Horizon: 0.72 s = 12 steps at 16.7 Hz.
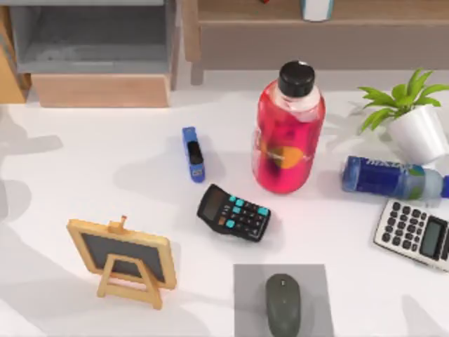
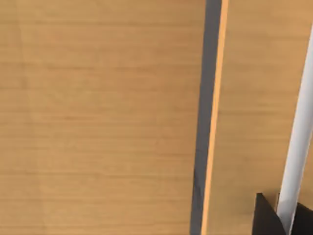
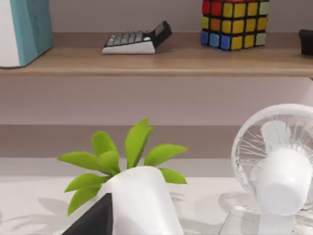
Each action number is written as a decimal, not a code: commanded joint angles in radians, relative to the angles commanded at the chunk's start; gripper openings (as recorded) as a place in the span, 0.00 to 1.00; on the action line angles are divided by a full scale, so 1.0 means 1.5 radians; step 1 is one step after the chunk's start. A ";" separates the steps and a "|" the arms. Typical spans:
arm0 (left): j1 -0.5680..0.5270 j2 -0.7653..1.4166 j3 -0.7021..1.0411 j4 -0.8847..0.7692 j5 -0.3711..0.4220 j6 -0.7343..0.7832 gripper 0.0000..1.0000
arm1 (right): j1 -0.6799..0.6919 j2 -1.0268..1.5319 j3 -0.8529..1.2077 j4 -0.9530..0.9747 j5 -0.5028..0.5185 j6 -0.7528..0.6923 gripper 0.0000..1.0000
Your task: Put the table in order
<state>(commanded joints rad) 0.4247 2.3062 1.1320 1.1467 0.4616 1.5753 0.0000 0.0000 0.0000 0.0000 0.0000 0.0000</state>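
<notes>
The white table (image 1: 84, 175) carries a blue stapler (image 1: 193, 153), a black calculator (image 1: 233, 213), an upright red bottle (image 1: 287, 130) with a black cap, a blue bottle (image 1: 389, 177) lying on its side, a white calculator (image 1: 414, 233) and a potted plant (image 1: 414, 119). Near the front, a grey mouse (image 1: 283, 305) rests on a grey mouse pad (image 1: 249, 281). A dark part of my right gripper (image 3: 95, 220) sits close to the plant's white pot (image 3: 139, 200). A dark part of my left gripper (image 2: 266, 218) faces a light wood panel (image 2: 98, 117).
A small wooden chalkboard easel (image 1: 123, 256) stands at the front left. An open grey drawer (image 1: 91, 42) and the shelf unit (image 1: 316, 35) line the back. A white fan (image 3: 281, 166) stands beside the plant; the shelf holds a calculator (image 3: 137, 41) and a colour cube (image 3: 234, 22).
</notes>
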 joint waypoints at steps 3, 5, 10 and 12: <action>-0.018 0.031 0.069 -0.039 -0.017 -0.002 0.00 | 0.000 0.000 0.000 0.000 0.000 0.000 1.00; -0.022 0.037 0.081 -0.047 -0.021 -0.003 0.00 | 0.000 0.000 0.000 0.000 0.000 0.000 1.00; -0.022 0.037 0.081 -0.047 -0.021 -0.003 0.15 | 0.000 0.000 0.000 0.000 0.000 0.000 1.00; -0.022 0.037 0.081 -0.047 -0.021 -0.003 0.30 | 0.000 0.000 0.000 0.000 0.000 0.000 1.00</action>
<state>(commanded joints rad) 0.3923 2.3609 1.2532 1.0756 0.4301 1.5709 0.0000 0.0000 0.0000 0.0000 0.0000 0.0000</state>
